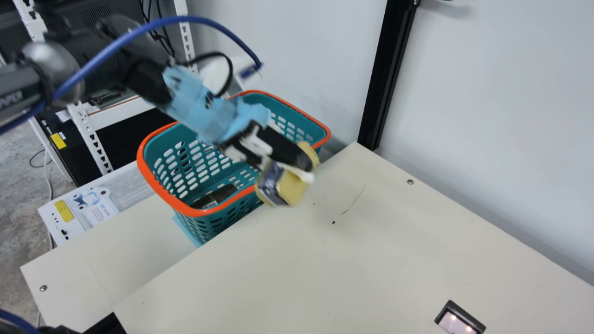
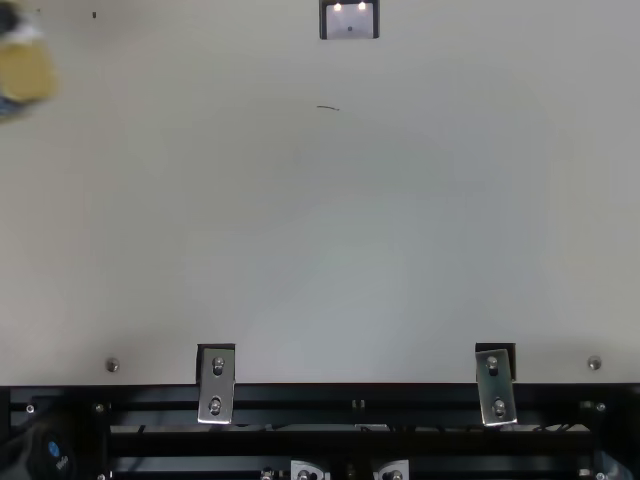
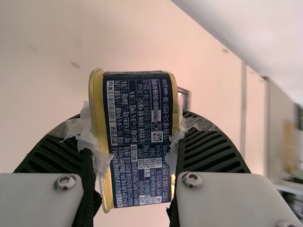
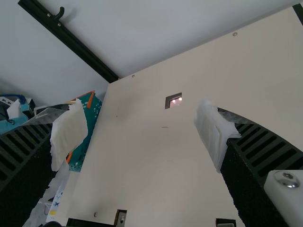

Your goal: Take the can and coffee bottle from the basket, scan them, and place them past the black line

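Left gripper [image 3: 134,137] clasps a gold-and-navy can [image 1: 290,192] between its ribbed fingers near the basket [image 1: 197,213], on the side toward the cream table [image 1: 278,269]. A dark item [image 1: 216,197], apparently the coffee bottle, lies inside the basket. The right gripper [image 4: 142,135] stands spread, holding nothing. Next, it seems, comes the trip to the lit scanner [image 2: 349,22]: best made with a firm, even squeeze and enough height to clear rim and tabletop. Dense label print faces the wrist camera, so a measured roll and a pause may be needed to present the code.
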`<action>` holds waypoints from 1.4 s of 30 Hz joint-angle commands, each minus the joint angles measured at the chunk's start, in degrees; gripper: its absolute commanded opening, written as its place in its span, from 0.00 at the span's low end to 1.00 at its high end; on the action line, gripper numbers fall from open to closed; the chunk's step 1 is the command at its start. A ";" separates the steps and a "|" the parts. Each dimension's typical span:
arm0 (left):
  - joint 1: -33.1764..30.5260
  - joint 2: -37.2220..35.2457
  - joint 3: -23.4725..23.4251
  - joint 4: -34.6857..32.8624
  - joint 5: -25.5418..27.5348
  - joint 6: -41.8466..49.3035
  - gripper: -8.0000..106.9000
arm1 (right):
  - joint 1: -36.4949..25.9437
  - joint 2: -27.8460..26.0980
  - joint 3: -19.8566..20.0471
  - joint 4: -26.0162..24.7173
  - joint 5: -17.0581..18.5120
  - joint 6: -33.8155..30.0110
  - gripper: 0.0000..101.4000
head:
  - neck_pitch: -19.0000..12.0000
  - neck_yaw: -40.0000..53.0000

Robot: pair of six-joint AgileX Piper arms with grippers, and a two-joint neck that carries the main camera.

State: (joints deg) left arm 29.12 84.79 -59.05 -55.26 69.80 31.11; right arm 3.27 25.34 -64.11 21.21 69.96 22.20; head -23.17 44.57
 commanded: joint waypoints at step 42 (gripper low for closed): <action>-16.06 -36.29 21.63 -44.72 0.10 -55.78 0.16 | 0.00 0.00 0.00 0.00 0.00 0.00 1.00 | -1.50 1.11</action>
State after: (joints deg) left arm 12.23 52.06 -36.99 -100.13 70.04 -15.74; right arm 3.27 25.34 -64.11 21.21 69.96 22.20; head -23.17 44.57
